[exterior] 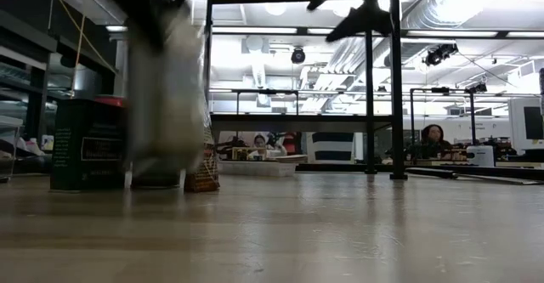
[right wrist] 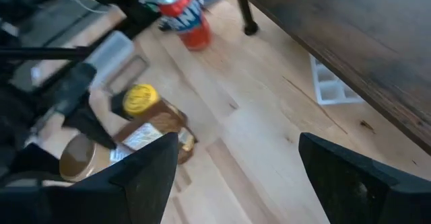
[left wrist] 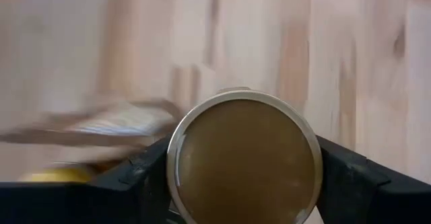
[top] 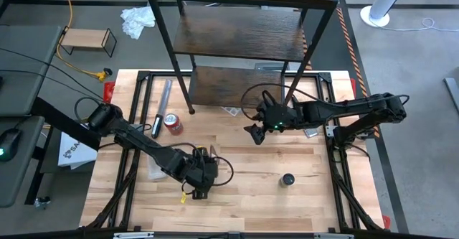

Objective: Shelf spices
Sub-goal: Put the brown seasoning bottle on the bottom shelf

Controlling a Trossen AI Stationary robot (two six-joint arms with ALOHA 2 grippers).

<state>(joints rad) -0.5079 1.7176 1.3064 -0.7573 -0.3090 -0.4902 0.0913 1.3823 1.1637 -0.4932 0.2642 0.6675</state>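
Left gripper (top: 199,184) low over the table's (top: 251,196) near middle, clamped on the tan-lidded jar (left wrist: 244,158). Yellow-lidded jar (right wrist: 140,100) standing just beside. Right gripper (top: 257,135) empty, fingers spread, beside the shelf's (top: 237,31) front edge. Dark jar (top: 287,179) standing apart. Red can (top: 172,123) near a shelf leg.

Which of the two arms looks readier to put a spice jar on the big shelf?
Probably the left: its gripper already has its jaws around the tan-lidded jar. The right gripper hangs open and empty near the shelf.
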